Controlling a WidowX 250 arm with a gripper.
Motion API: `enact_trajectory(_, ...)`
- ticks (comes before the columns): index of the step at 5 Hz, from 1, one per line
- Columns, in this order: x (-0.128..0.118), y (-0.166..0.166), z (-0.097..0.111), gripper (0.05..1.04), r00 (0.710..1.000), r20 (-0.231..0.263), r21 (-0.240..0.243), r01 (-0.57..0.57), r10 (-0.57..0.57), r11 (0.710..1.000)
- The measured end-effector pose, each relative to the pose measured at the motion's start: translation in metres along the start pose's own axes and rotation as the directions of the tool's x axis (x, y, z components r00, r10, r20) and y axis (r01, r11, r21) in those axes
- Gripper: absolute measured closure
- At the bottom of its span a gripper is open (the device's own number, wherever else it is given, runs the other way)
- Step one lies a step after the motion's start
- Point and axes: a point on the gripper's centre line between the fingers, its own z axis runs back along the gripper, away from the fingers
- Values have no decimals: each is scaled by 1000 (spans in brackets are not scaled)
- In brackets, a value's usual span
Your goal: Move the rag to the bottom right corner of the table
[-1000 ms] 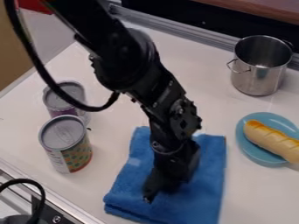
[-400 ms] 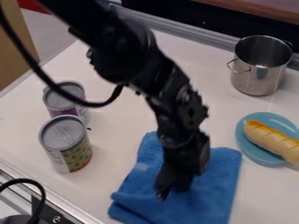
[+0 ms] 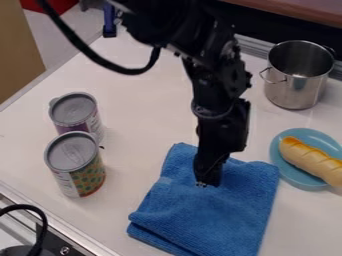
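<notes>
My hand (image 3: 208,183) is over the upper part of the blue rag (image 3: 200,217), low-centre on the desk (image 3: 140,117); the rag's bulk lies down-view from me. Wide or narrow: cannot tell.

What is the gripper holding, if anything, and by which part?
That cannot be told: the gripper is over the blue rag's upper part, hiding any grip there.
</notes>
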Motion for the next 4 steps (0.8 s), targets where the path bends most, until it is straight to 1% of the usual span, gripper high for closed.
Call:
enact_trajectory(1,-7,-2,5,124,1000,-14,-24,-3,3,1000)
enact_trajectory(2,-13,9,21,83,999,-7,-77,-39,38,996)
enact_trajectory(3,-20,40,27,83,976,27,45,-216,215,975)
enact_trajectory(4,-31,79,16,83,906,47,178,-422,421,889)
